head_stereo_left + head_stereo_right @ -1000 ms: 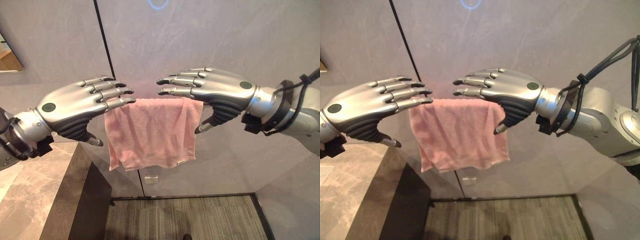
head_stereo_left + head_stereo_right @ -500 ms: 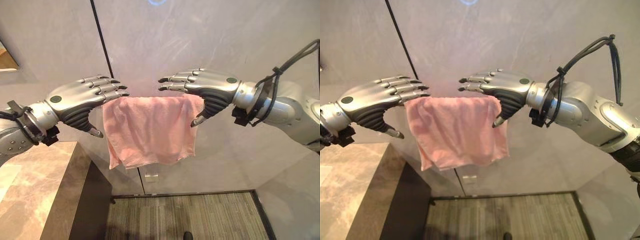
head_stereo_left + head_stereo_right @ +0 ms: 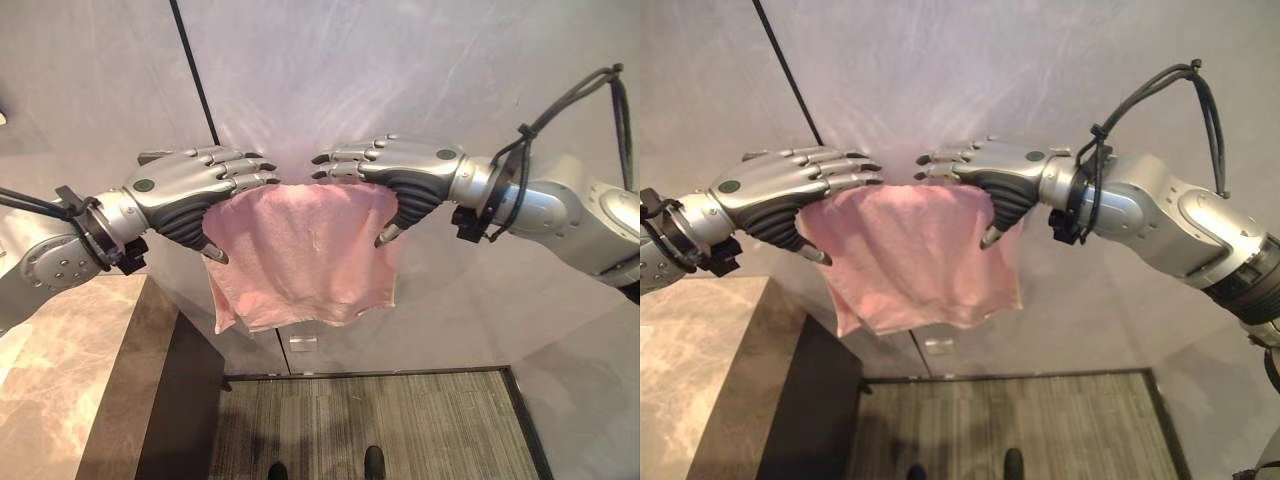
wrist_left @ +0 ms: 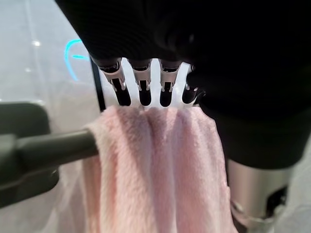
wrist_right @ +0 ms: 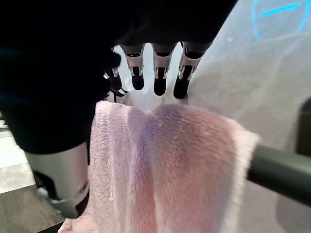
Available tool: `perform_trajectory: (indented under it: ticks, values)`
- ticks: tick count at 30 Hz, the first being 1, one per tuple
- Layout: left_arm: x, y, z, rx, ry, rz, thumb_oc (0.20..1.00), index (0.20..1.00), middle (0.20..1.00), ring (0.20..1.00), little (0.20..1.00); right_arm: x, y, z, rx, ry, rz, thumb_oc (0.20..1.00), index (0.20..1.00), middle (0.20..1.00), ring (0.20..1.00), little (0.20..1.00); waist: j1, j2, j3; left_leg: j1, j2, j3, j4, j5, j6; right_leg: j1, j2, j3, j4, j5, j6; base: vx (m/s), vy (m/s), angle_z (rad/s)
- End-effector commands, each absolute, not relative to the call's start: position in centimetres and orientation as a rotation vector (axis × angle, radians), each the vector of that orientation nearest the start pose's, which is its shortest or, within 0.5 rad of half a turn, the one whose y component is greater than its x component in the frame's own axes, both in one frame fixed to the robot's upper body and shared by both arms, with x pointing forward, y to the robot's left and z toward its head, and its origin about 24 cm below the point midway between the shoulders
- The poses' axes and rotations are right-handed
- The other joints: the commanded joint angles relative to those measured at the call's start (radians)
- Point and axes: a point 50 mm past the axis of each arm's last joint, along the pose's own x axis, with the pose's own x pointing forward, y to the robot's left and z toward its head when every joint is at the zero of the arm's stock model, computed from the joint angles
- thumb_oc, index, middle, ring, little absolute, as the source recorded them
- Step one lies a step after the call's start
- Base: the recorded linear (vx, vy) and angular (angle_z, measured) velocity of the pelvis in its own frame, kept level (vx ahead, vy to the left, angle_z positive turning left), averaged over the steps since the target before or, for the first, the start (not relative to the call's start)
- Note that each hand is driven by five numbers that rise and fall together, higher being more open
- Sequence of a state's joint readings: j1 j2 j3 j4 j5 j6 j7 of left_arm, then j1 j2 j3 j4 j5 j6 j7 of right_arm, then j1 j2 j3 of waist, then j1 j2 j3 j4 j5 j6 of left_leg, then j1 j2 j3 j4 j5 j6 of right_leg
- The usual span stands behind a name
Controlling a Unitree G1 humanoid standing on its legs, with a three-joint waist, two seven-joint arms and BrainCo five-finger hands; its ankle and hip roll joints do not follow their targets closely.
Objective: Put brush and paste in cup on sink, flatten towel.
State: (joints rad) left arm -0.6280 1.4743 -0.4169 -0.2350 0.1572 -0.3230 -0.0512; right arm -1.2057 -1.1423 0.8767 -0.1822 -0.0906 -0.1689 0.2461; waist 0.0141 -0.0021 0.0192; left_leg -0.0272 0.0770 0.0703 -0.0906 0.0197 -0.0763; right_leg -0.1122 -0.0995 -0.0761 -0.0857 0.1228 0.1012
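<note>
At the far left the marble bench [image 3: 60,380] is showing its top and dark side below the arms. The left robot hand [image 3: 190,185] is reaching in over the left end of the pink towel [image 3: 305,250], its fingers straight and relaxed above the top edge, thumb hanging down in front of the cloth, gripping nothing. The towel is hanging draped over a dark rail [image 4: 53,148] against the grey wall [image 3: 400,70]. The right robot hand [image 3: 395,165] is hovering likewise over the towel's right end, fingers extended and open, thumb pointing down before the cloth.
</note>
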Motion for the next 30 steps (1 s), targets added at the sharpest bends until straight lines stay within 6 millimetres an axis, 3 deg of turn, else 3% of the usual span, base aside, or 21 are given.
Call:
perform_trajectory:
  ticks: [1, 6, 16, 24, 30]
  values:
    - [26.0, 20.3, 30.5, 1.633, -0.804, -0.346, 1.000, 1.000, 1.000, 1.000, 1.000, 28.2, -10.0, 32.2, -1.616, -0.885, 0.663, 1.000, 1.000, 1.000, 1.000, 1.000, 0.014, -0.023, 0.047, -0.015, -0.010, 0.028, 0.003, 0.030, 0.006, 0.060, -0.053, -0.016, -0.002, -0.002, 0.078, 0.00, 0.000, 0.00]
    - [26.1, 19.9, 30.1, 1.619, -0.807, -0.369, 1.000, 1.000, 1.000, 1.000, 1.000, 28.6, -9.8, 31.6, -1.605, -0.859, 0.688, 1.000, 1.000, 1.000, 1.000, 1.000, 0.020, -0.026, 0.055, -0.012, -0.013, 0.028, 0.003, 0.026, 0.010, 0.062, -0.053, -0.014, -0.002, -0.007, 0.077, 0.01, 0.003, 0.00]
    - [26.4, 20.2, 27.4, 1.654, -0.691, -0.469, 1.000, 1.000, 1.000, 1.000, 1.000, 29.1, -10.4, 29.2, -1.593, -0.774, 0.741, 1.000, 1.000, 1.000, 1.000, 1.000, 0.022, -0.027, 0.067, -0.001, -0.011, 0.030, 0.003, 0.018, 0.013, 0.069, -0.049, -0.014, -0.002, -0.017, 0.075, 0.00, 0.000, 0.00]
    - [26.0, 22.2, 24.9, 1.760, -0.549, -0.504, 1.000, 1.000, 1.000, 1.000, 1.000, 28.0, -11.5, 27.3, -1.601, -0.753, 0.781, 1.000, 1.000, 1.000, 1.000, 1.000, 0.025, -0.027, 0.055, 0.025, -0.006, 0.036, 0.003, 0.006, 0.009, 0.088, -0.044, -0.011, -0.002, -0.030, 0.075, 0.02, -0.002, -0.03]
    - [25.3, 23.0, 24.2, 1.818, -0.508, -0.518, 1.000, 1.000, 1.000, 1.000, 1.000, 27.3, -12.1, 26.9, -1.606, -0.760, 0.786, 1.000, 1.000, 1.000, 1.000, 1.000, 0.024, -0.025, 0.048, 0.027, -0.003, 0.035, 0.003, 0.003, 0.008, 0.089, -0.041, -0.009, -0.002, -0.034, 0.076, 0.01, -0.002, -0.03]
